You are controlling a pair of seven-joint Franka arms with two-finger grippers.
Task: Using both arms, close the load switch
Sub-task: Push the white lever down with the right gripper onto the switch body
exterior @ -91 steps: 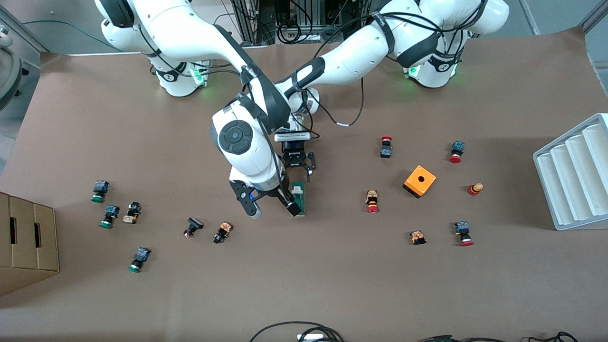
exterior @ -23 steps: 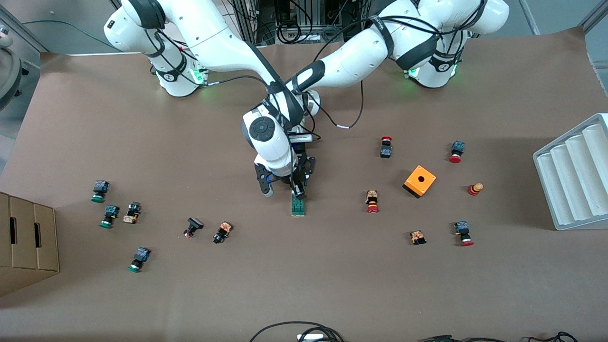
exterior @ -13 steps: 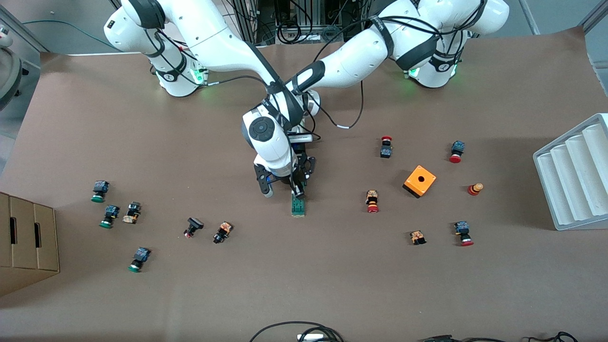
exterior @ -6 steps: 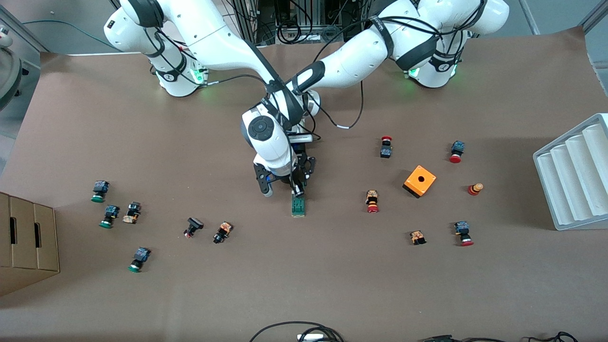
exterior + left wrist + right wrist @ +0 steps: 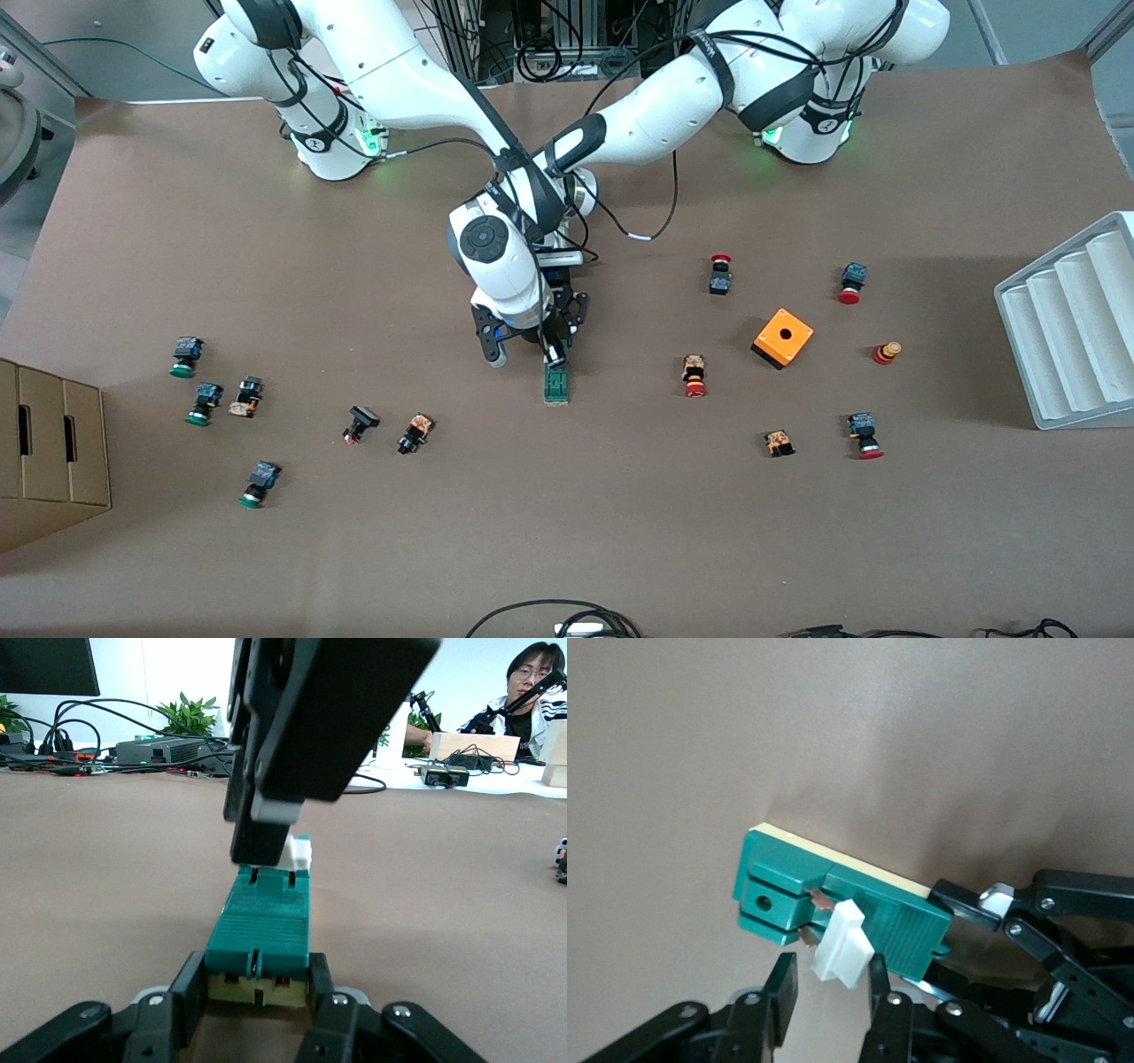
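Note:
The load switch [image 5: 556, 386], a narrow green block, lies flat mid-table with its white piece [image 5: 843, 944] near its middle. My left gripper [image 5: 257, 994] is shut on the end farther from the front camera, a finger on each side of the block. In the front view the right arm's hand covers part of it. My right gripper [image 5: 830, 983] hangs over the switch with the white piece between its fingers. One finger [image 5: 877, 981] touches the piece. A gap shows between the piece and the other finger [image 5: 781, 986].
An orange box [image 5: 783, 338] with a hole and several red-capped push buttons lie toward the left arm's end. Several green-capped buttons [image 5: 205, 403] lie toward the right arm's end. A white ribbed rack [image 5: 1072, 323] and a cardboard box [image 5: 49, 443] stand at the table's two ends.
Seconds ago my right gripper was high above the switch; it now stands at the white piece. Over the last second both arms barely moved.

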